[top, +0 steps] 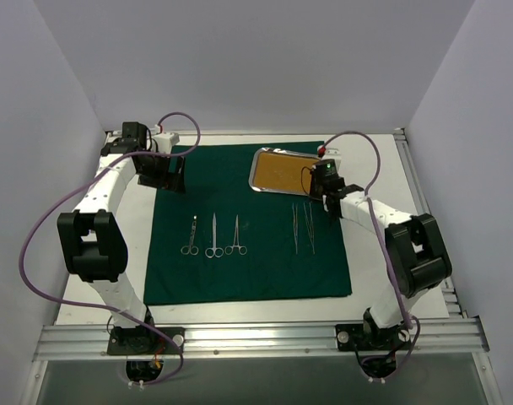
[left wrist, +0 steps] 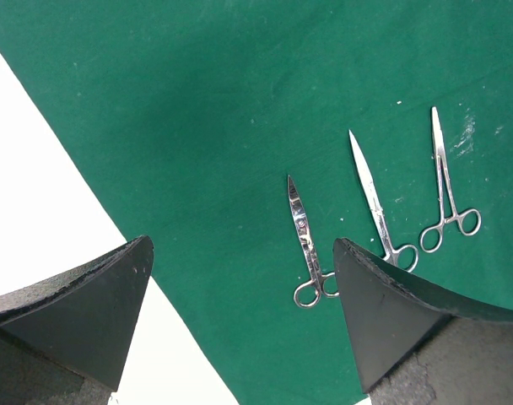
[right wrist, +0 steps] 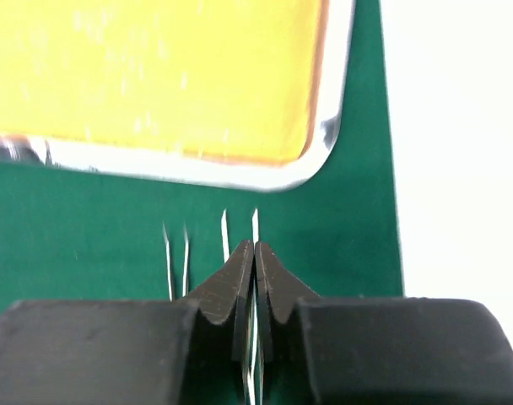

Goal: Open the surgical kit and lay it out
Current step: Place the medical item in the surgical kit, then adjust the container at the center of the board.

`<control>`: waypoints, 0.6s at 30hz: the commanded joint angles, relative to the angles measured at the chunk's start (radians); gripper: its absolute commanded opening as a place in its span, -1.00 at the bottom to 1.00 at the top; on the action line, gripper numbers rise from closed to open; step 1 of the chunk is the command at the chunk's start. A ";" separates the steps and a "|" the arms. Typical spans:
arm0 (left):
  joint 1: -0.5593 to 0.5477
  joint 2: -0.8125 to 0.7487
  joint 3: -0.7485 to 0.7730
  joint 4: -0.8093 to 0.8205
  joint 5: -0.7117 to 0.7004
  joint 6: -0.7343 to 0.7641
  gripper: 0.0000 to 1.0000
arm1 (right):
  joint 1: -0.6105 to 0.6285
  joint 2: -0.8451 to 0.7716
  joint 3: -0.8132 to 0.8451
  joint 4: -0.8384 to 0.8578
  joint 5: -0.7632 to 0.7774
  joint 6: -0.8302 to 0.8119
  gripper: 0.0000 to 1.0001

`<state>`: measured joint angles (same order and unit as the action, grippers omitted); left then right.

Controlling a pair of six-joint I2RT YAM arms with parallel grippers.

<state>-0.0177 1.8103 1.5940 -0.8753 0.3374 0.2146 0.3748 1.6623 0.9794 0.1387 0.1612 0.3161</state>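
The green cloth point(top: 248, 270) lies flat and open on the white table point(top: 88, 304). On its far right corner sits the tray point(top: 253, 173), with only its yellow liner inside. Three ringed tools point(top: 214, 236) lie side by side on the left half of the cloth. Two tweezers point(top: 303, 226) lie side by side on the right half. All five are long and thin, and all run the same way, from the near edge toward the far edge. The tweezers' sharp tips point at the tray and stop just short of it.

The right gripper point(right wrist: 255, 261) is right over the right-hand tweezers, at the tip end, and its jaws are squeezed together. One thin leg seems to run between them, but I cannot tell if it is pinched. This arm is the nearer one, so any last straightening looks like its job.

The left gripper point(left wrist: 241, 245) is wide open and holds nothing. It hangs over the far left of the cloth, with the ringed tools nearby.
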 commanded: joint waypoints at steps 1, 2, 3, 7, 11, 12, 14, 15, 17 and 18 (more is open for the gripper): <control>0.005 -0.058 0.006 0.012 0.017 0.006 0.95 | -0.036 0.037 0.070 -0.037 -0.029 -0.009 -1.00; 0.005 -0.060 0.006 0.012 0.014 0.006 0.95 | -0.036 0.051 0.091 -0.040 -0.035 -0.009 -1.00; 0.007 -0.060 0.006 0.010 0.011 0.008 0.95 | -0.036 0.068 0.099 -0.042 -0.038 -0.009 -1.00; 0.007 -0.063 0.006 0.010 0.006 0.011 0.95 | -0.053 0.138 0.117 -0.033 -0.041 -0.003 -1.00; 0.007 -0.060 0.007 0.007 0.000 0.014 0.95 | -0.068 0.183 0.134 -0.022 -0.057 -0.003 -1.00; 0.007 -0.059 0.007 0.007 0.000 0.014 0.95 | -0.070 0.189 0.143 -0.022 -0.060 -0.005 -1.00; 0.007 -0.058 0.009 0.006 0.002 0.016 0.95 | -0.074 0.212 0.154 -0.024 -0.066 -0.008 -1.00; 0.007 -0.058 0.009 0.007 0.000 0.014 0.95 | -0.077 0.218 0.163 -0.024 -0.066 -0.011 -1.00; 0.007 -0.057 0.011 0.006 0.000 0.012 0.95 | -0.083 0.238 0.171 -0.024 -0.068 -0.014 -1.00; 0.007 -0.057 0.011 0.007 0.002 0.012 0.95 | -0.086 0.244 0.176 -0.021 -0.068 -0.015 -1.00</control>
<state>-0.0177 1.8011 1.5940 -0.8764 0.3347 0.2180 0.3000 1.8973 1.1049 0.1234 0.0963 0.3119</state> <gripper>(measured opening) 0.975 0.002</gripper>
